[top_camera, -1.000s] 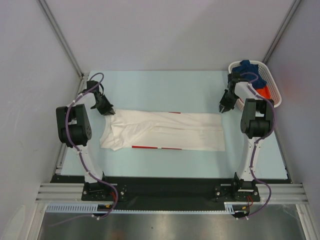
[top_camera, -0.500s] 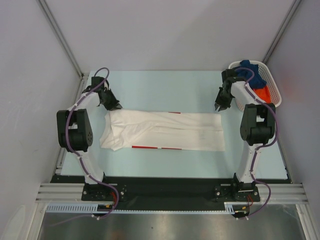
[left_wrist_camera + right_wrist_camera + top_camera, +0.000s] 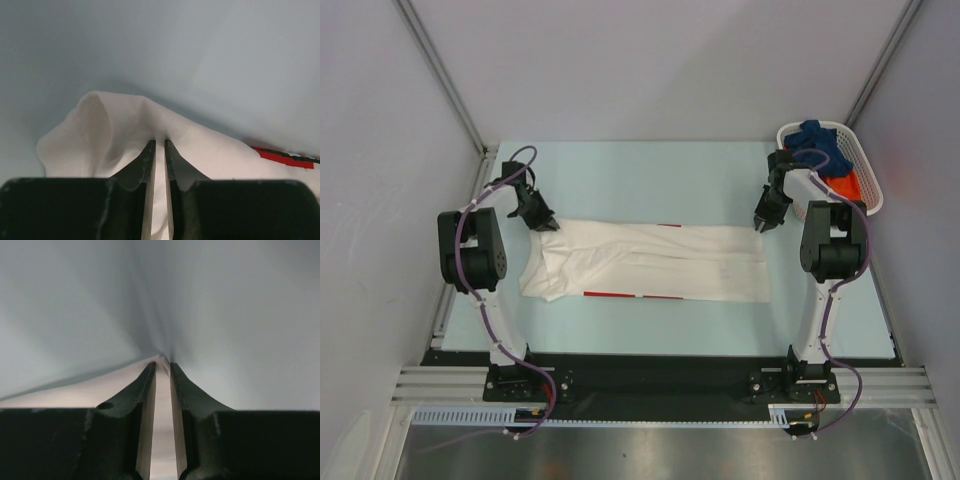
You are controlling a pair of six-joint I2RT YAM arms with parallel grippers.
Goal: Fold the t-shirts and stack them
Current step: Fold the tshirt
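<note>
On the far edge, only the left gripper pinched a white t-shirt corner thinly, so a jerky lift could've slipped it.

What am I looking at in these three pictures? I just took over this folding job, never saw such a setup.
Two black-and-white robot arms are bolted at the table's near edge. The wide picture looks down from above and behind them; the other two come from a camera on each wrist, looking along its own black fingers. On the pale blue table lies a white cloth t-shirt with red trim, folded into a strip. The left gripper pinches its far left corner, the right gripper is still slightly open at the far right corner; the left wrist view shows cloth between the fingers. At far right, a white plastic lattice basket holds a dark blue shirt and an orange one.
</note>
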